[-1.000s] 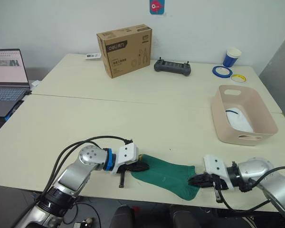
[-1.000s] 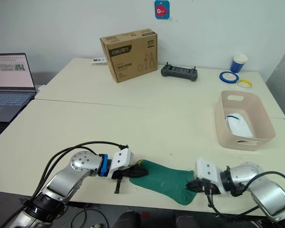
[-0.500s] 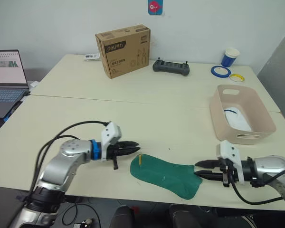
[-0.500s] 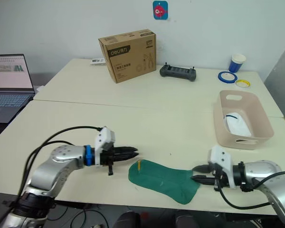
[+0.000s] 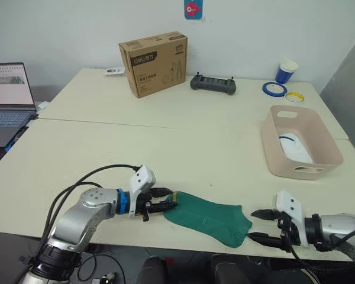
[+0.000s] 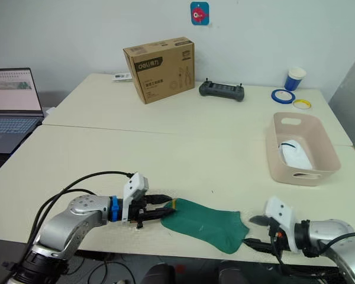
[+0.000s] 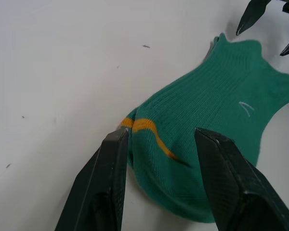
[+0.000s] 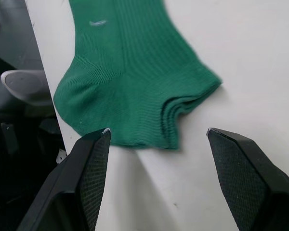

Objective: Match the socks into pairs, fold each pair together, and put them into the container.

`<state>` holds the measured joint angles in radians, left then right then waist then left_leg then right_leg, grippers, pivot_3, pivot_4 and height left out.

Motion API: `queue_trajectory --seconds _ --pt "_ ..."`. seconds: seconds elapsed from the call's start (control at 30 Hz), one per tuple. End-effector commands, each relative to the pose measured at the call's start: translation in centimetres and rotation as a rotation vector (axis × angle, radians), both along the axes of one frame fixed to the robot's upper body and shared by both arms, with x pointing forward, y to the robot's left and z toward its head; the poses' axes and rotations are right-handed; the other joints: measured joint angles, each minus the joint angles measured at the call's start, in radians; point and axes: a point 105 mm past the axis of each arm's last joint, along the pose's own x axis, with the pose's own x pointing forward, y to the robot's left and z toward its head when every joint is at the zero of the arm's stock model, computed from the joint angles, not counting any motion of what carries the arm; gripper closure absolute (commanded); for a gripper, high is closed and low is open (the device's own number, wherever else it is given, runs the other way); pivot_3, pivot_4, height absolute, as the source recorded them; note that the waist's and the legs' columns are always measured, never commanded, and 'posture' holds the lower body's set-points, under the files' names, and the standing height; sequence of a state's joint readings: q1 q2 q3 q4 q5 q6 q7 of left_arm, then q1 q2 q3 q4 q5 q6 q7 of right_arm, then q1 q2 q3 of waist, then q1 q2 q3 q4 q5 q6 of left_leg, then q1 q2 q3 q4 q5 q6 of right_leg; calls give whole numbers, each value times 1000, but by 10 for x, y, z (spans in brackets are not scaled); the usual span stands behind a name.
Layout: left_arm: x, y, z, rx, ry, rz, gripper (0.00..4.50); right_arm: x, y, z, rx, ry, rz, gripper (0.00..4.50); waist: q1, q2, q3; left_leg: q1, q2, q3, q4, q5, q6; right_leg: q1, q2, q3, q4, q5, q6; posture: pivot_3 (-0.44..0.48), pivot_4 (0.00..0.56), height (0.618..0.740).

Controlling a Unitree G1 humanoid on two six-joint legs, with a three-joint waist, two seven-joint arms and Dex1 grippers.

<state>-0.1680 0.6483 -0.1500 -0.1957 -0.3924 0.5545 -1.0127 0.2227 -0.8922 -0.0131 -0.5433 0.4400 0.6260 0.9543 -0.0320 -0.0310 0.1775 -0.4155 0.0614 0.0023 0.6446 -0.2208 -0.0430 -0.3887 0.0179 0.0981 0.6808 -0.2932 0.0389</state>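
Note:
Dark green socks (image 5: 207, 216) lie flat near the table's front edge, stacked layers showing at one end (image 8: 183, 108). A yellow mark (image 7: 144, 126) sits on the toe end. My left gripper (image 5: 168, 206) is open, and in the left wrist view its fingers (image 7: 113, 159) stand on either side of that toe end. Just right of the other end, my right gripper (image 5: 259, 225) is open and clear of the fabric. The container (image 5: 328, 151), a pale pink basin, stands at the right with a white sock (image 5: 296, 149) inside.
A brown cardboard box (image 5: 154, 62), a black controller (image 5: 213, 84), a blue cup (image 5: 288, 71) and tape rolls (image 5: 276, 89) line the far side. A laptop (image 5: 9, 94) is at the far left. The green socks lie close to the table's front edge (image 5: 183, 236).
Both grippers have opened and let go of the green socks, which now lie flat. The left gripper drew back, then returned to the toe end. The right gripper has backed off to the right.

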Motion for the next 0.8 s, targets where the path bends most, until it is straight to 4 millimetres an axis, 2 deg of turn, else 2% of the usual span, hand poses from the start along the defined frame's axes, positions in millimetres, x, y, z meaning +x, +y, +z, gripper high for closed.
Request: queue_trajectory --seconds 0.03,0.07,0.17,0.33,0.67,0.8 --pt "2 -5 0 27 -21 -19 2260 -1 4 0 0 -28 18 1082 0 0 0 0 0 0 0 0 0 0 0 0 0 1 1 0 150 740" --pt "2 -5 0 27 -22 -22 2260 -1 5 0 3 -29 18 1082 0 0 0 0 0 -1 0 0 0 0 0 -1 0 1 1 0 150 740" --pt "6 -5 3 24 -42 -10 2781 -1 9 -2 9 -32 22 1035 -1 0 0 0 0 -1 0 0 0 0 0 0 0 0 1 0 150 740" --pt "3 -3 5 22 -34 -29 2781 0 13 -1 14 -33 25 1035 -1 0 0 0 0 -1 0 0 0 0 0 0 0 0 0 0 150 740" --pt "15 5 15 23 -135 7 2781 -1 16 0 9 -25 30 1035 -1 0 0 0 0 0 0 0 0 0 0 0 0 0 0 0 150 740" --pt "15 6 10 37 -117 15 1946 -2 17 0 4 -20 39 1035 -1 0 0 0 0 0 0 0 0 0 0 0 0 0 0 0 150 740"
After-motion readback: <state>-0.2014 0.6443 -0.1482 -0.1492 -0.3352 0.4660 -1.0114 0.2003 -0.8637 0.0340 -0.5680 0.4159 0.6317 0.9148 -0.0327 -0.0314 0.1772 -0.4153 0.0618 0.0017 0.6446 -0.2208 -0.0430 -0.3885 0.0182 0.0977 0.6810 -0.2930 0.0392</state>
